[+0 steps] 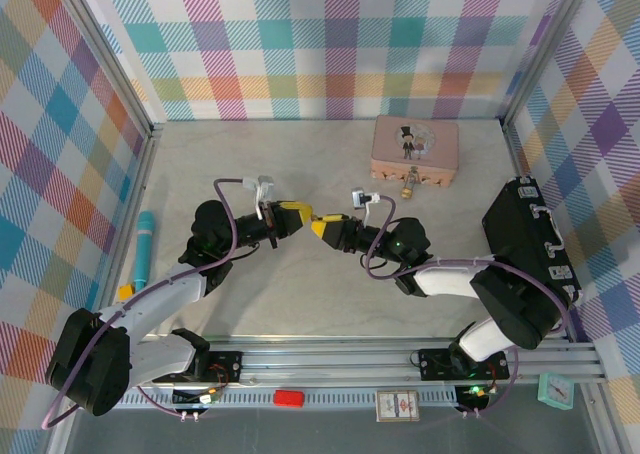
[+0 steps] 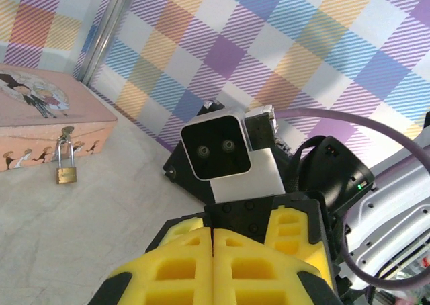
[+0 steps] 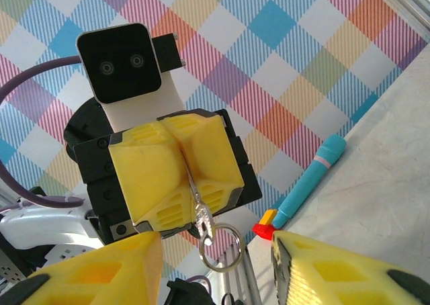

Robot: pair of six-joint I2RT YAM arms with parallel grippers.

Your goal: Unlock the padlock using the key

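Yellow pads of the left gripper [image 3: 183, 160] are clamped flat together on the key [image 3: 201, 211]. It juts out from between them over the middle of the table, and its wire ring [image 3: 220, 243] dangles from the free end. Just right of it, the right gripper [image 1: 320, 225] meets it nose to nose. Its jaws are parted, with 1 finger on either side of the ring, and they grip nothing.

This looks like a hand-over. The right jaws should bite the key's flat head just above the ring, not the loose ring, which would let the key swing. They should sit square to the flat so the blade ends up in line with the fingers. The left should let go only once that hold is firm.

Further right, towards the far side, the padlock [image 2: 66, 175] hangs shut by its shackle from a latch on the front of the pink tin [image 2: 40, 127].
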